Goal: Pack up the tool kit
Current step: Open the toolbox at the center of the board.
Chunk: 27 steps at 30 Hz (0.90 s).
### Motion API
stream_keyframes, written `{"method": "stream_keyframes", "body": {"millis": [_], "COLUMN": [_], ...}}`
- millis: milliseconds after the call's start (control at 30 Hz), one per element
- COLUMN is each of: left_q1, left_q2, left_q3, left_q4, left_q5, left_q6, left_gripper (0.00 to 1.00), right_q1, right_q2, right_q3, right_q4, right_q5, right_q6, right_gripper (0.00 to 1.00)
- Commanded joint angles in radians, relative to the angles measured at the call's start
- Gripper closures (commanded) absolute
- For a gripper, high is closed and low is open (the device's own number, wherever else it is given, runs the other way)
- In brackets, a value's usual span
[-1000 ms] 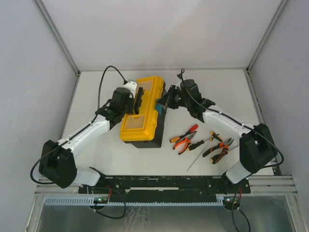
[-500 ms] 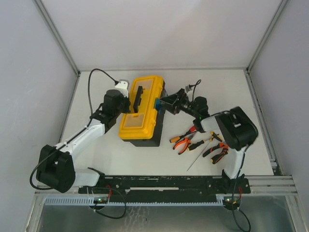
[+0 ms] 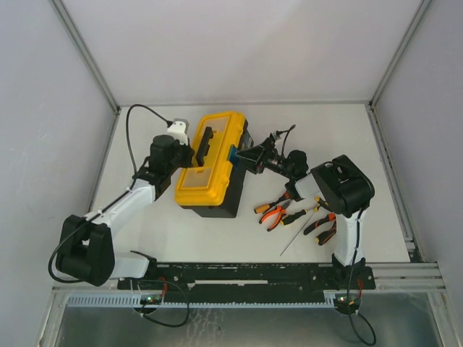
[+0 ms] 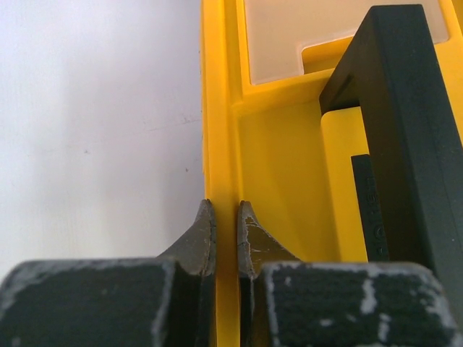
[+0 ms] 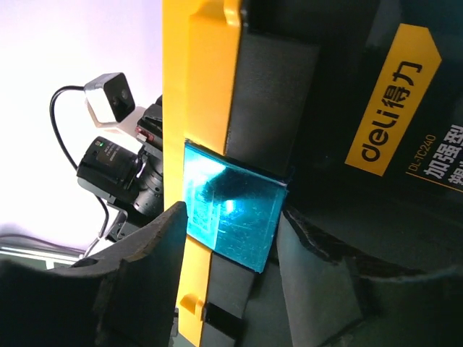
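The toolbox (image 3: 217,204) lies mid-table with its yellow lid (image 3: 206,177) down and its black handle (image 3: 205,144) on top. My left gripper (image 3: 190,154) is shut on the lid's left rim; in the left wrist view (image 4: 225,206) both fingers pinch the thin yellow edge (image 4: 221,108) beside the handle (image 4: 405,130). My right gripper (image 3: 244,157) is at the box's right side, with its open jaws on either side of the teal latch (image 5: 231,213). Orange-handled pliers (image 3: 275,206) and screwdrivers (image 3: 298,233) lie loose on the table to the right of the box.
A second pair of pliers (image 3: 325,225) lies near the right arm's base (image 3: 347,253). White walls with metal corner posts close in the table on three sides. The left arm's wrist camera (image 5: 108,94) shows beyond the box.
The right arm has folded in, bringing its gripper onto the latch. The left gripper and the box have shifted slightly left and the box has turned a little.
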Motion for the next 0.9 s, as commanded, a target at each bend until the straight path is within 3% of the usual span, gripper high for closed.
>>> {"method": "stream_keyframes", "body": {"millis": [0, 33, 100, 333, 400, 533, 600, 867], "left_q1": [-0.05, -0.05, -0.049, -0.05, -0.051, -0.062, -0.074, -0.097], "left_q2": [0.062, 0.065, 0.07, 0.063, 0.053, 0.035, 0.028, -0.003], "left_q3": [-0.045, -0.043, -0.036, -0.041, -0.039, -0.033, -0.02, -0.014], "left_q4": [-0.124, -0.123, -0.13, -0.134, -0.134, -0.143, -0.163, -0.208], "left_q5": [0.229, 0.235, 0.235, 0.203, 0.198, 0.163, 0.127, -0.02], "left_q6": [-0.031, -0.032, -0.03, -0.017, -0.013, 0.006, 0.022, 0.058], "left_gripper": [1.0, 1.0, 1.0, 1.0, 1.0, 1.0, 1.0, 1.0], "right_q1": [0.09, 0.095, 0.104, 0.113, 0.117, 0.14, 0.145, 0.14], "right_q2": [-0.028, -0.031, -0.048, -0.071, -0.054, -0.052, -0.057, -0.109], "right_q3": [0.074, 0.08, 0.09, 0.114, 0.118, 0.152, 0.163, 0.162], "right_q4": [0.119, 0.12, 0.12, 0.12, 0.121, 0.12, 0.121, 0.119], "right_q5": [-0.043, -0.044, -0.047, -0.049, -0.05, -0.072, -0.078, -0.098], "right_q6": [0.041, 0.04, 0.032, 0.038, 0.048, 0.041, 0.043, 0.045], "right_gripper": [0.53, 0.55, 0.68, 0.8, 0.92, 0.87, 1.0, 1.0]}}
